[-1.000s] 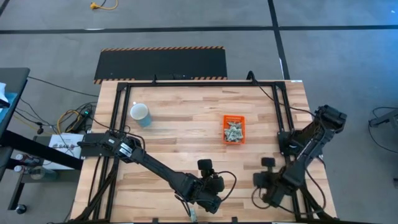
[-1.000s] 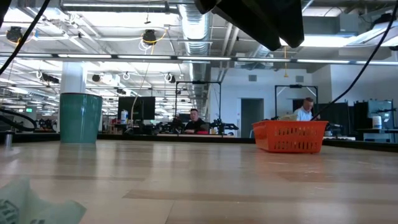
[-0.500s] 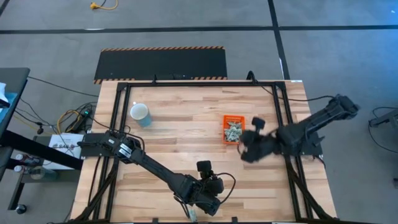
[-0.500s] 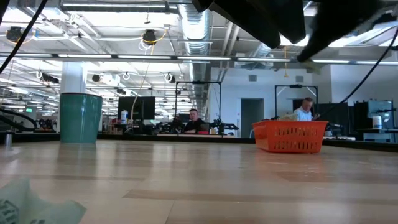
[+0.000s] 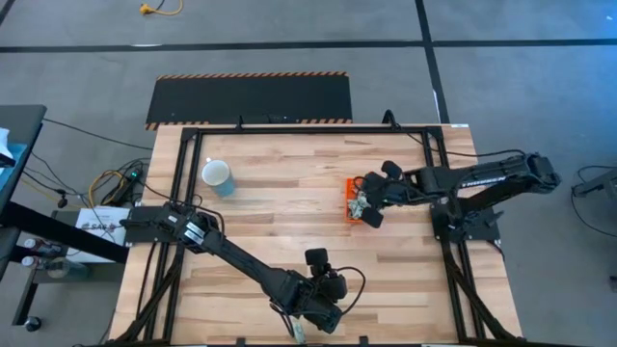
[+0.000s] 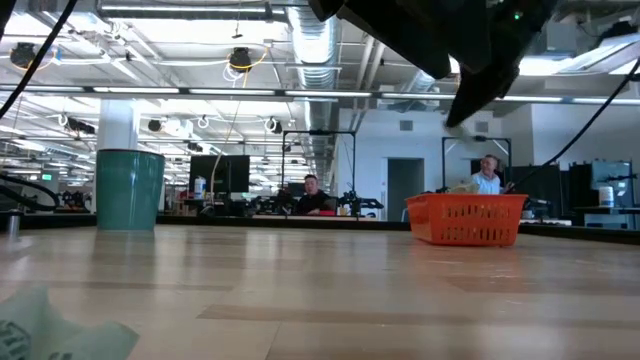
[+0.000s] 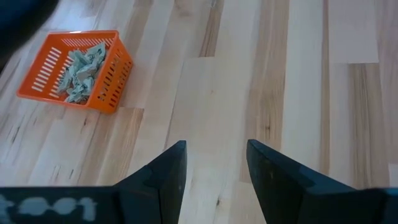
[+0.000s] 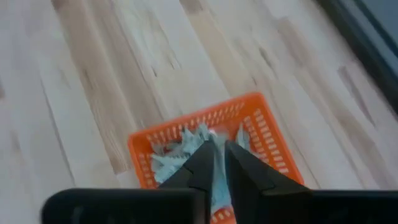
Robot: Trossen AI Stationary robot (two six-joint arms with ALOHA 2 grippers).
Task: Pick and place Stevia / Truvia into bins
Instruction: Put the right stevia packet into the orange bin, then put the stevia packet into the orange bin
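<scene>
1. The orange tray (image 5: pixel 362 200), mesh-walled, sits right of centre on the bench (image 5: pixel 289 231), heaped with pale green-white packets (image 7: pixel 79 68).
2. The right gripper (image 8: pixel 217 155) hangs over it, fingers a narrow slit apart; whether they hold a packet I cannot tell.
3. The left gripper (image 7: pixel 214 163) stands part open, empty, near the bench's front edge.
4. The high and low views show a loose packet (image 6: pixel 50 330) lying in front.

Pale wood-plank surface (image 5: pixel 289 222) with a few things resting on it

An orange tray (image 5: pixel 362 200) sat right of centre, filled with a heap of pale green packets (image 5: pixel 362 203). A round white and light-blue cup (image 5: pixel 218 175) stood far off at the left, well apart from the tray. One crumpled pale green packet (image 6: pixel 55 330) lay at the near edge, left of the middle.
</scene>
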